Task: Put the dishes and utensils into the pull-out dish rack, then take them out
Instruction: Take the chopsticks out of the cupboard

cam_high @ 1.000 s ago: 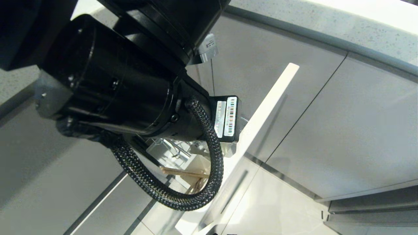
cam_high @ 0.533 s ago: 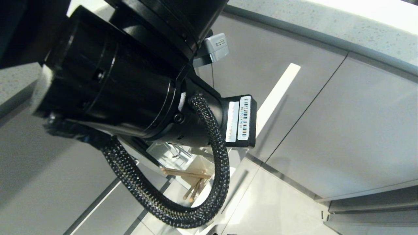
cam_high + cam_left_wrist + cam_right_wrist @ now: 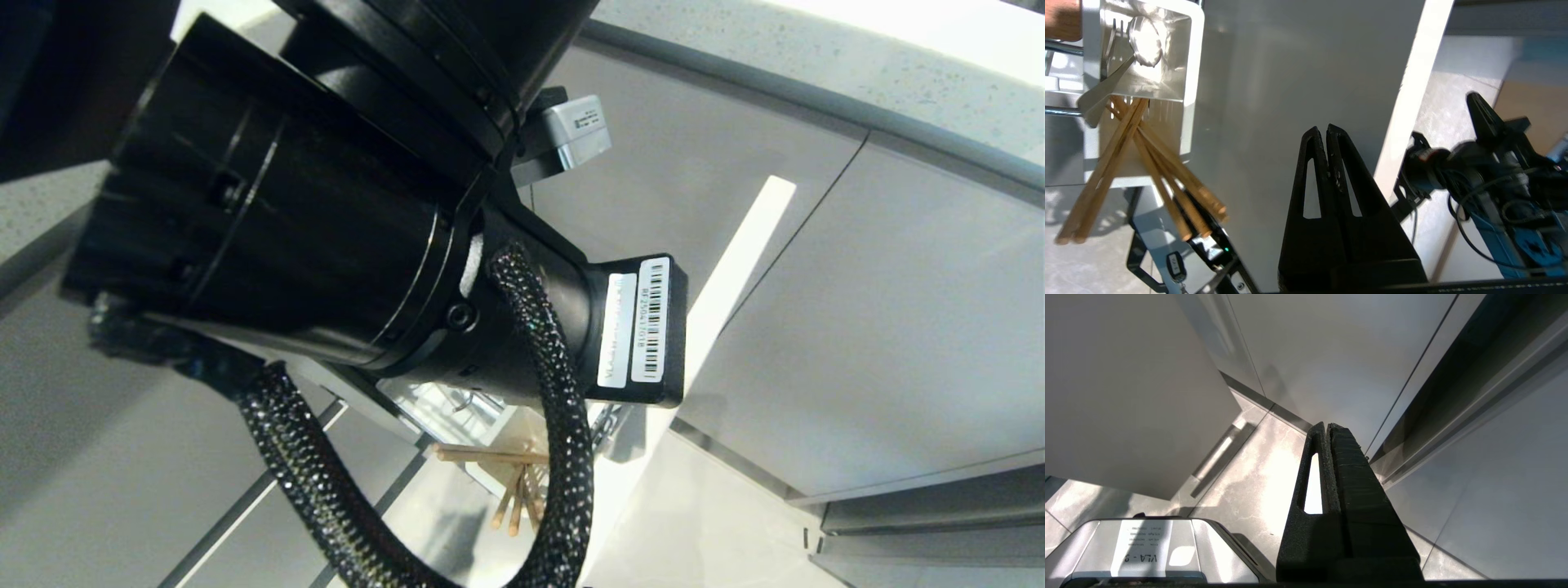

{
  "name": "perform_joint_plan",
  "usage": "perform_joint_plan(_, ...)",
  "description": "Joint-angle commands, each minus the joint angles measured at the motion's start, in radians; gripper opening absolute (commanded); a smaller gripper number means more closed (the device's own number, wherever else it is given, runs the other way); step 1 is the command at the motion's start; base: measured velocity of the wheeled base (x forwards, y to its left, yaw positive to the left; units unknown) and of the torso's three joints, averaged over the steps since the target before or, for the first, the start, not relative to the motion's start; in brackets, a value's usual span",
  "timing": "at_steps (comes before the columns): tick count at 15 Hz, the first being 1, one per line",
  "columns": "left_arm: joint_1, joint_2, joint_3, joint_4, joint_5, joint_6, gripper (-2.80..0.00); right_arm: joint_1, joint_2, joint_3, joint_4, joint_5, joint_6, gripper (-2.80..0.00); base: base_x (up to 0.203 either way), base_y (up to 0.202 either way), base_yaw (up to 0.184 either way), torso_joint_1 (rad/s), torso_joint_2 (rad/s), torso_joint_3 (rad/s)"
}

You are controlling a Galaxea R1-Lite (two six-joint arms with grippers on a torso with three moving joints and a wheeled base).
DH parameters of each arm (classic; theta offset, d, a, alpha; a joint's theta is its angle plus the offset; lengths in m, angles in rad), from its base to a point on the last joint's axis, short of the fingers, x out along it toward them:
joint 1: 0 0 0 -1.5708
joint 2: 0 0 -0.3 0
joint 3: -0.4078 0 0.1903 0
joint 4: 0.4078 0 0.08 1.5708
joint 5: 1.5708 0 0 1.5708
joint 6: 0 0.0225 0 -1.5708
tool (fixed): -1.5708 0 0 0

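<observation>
Chopsticks (image 3: 516,500) half behind arm cable (image 3: 563,425)

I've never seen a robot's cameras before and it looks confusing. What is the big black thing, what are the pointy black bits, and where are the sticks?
Three cameras ride on one robot. The head camera looks down, and the big black thing filling it is the robot's own left arm with its woven cable. The other two cameras sit on the wrists, just behind the fingers. The pointy bits are the left gripper and the right gripper, both pinched shut and holding nothing. The sticks are wooden chopsticks, standing in a white utensil caddy beside a silver spoon. The caddy belongs to a pull-out dish rack whose pale front panel stands by the left gripper.
</observation>
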Motion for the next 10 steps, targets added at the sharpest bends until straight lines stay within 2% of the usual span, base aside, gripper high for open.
perform_joint_plan(1,-0.002,0.004,0.0,0.004,-0.012,-0.005,-2.8,0.0,0.0,0.002,0.0,0.001,0.0,-2.8,0.0,0.0,0.0,0.0,0.0,0.0)
perform_joint_plan(10,0.001,0.022,0.0,0.012,-0.016,-0.002,-2.8,0.0,0.0,0.001,0.0,-0.001,0.0,-2.8,0.0,0.0,0.0,0.0,0.0,0.0)
